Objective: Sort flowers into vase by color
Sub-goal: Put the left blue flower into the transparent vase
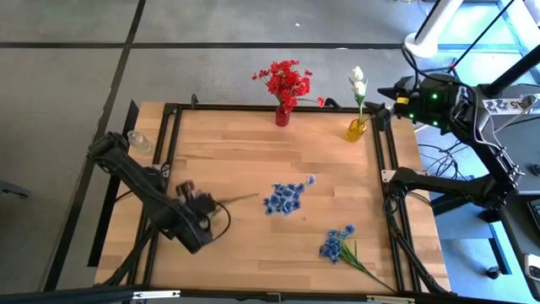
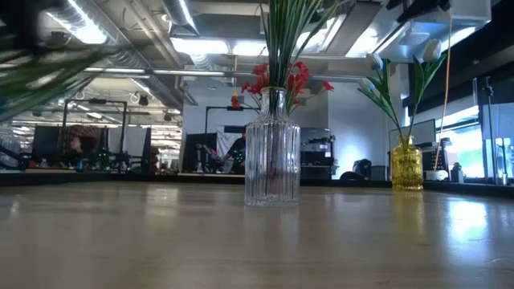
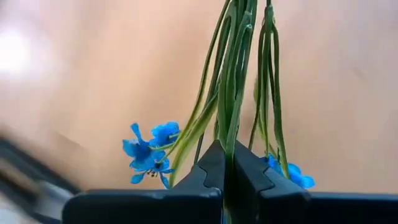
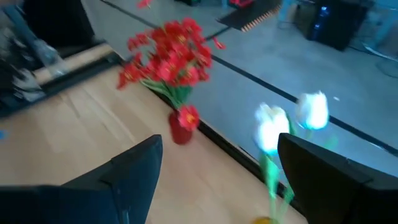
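My left gripper [image 1: 205, 205] is at the table's left, shut on the green stems of a blue flower [image 1: 285, 198]. The stems [image 1: 240, 199] run from it toward the table's right, short of the blue cluster. Another blue flower [image 1: 337, 245] lies flat on the table near the front right. Red flowers [image 1: 287, 81] stand in a small red vase [image 1: 283, 116] at the far edge. White buds [image 1: 358, 82] stand in a yellow vase [image 1: 356, 130]. My right gripper [image 4: 217, 180] is open and empty, high at the far right corner [image 1: 390, 97] beside the yellow vase. My left gripper pinches several thin green stems and leaves [image 3: 227, 146] together between its two fingers [image 3: 208, 171]. The stems run straight out beyond the fingertips. A few blue blooms [image 3: 149, 152] sit close beside the fingers. The blue cluster stands in a clear glass vase on the table.
A clear glass vase [image 1: 139, 140] stands at the far left, just outside the black frame [image 1: 169, 127] that borders the wooden table. Another shows in the low view [image 2: 273, 148]. Cables and arm mounts lie off the right edge.
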You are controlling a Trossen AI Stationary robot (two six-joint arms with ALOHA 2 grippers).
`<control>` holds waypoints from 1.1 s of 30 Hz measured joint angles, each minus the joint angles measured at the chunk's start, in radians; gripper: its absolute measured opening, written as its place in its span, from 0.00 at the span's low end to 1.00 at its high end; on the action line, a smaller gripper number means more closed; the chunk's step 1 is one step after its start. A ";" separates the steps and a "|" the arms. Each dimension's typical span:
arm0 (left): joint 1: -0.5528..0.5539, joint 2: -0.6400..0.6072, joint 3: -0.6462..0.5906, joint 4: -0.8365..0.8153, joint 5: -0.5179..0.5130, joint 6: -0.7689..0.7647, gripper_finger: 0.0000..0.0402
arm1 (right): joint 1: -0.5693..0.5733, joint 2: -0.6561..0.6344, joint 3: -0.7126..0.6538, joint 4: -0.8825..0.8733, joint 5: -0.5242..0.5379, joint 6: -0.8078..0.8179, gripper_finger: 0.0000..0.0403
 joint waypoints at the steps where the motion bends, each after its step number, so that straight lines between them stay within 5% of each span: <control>1: 0.006 0.000 0.038 -0.061 -0.078 0.026 0.01 | 0.000 0.001 0.000 0.014 -0.014 0.009 0.79; 9: 0.107 -0.001 0.247 -0.214 -0.718 0.489 0.00 | 0.000 0.022 0.000 0.042 -0.105 0.137 0.79; 17: 0.284 -0.001 0.366 -0.129 -1.177 0.983 0.00 | 0.000 0.033 0.000 0.095 -0.161 0.298 0.79; 25: 0.442 0.012 0.378 0.284 -1.053 1.613 0.00 | 0.013 0.160 0.001 0.333 -0.493 0.647 0.79; 28: 0.456 0.034 0.378 0.501 -0.984 1.938 0.00 | 0.086 0.222 0.001 0.424 -0.533 0.727 0.79; 33: 0.460 0.038 0.378 0.823 -0.761 2.262 0.00 | 0.232 0.314 0.001 0.562 -0.554 0.818 0.76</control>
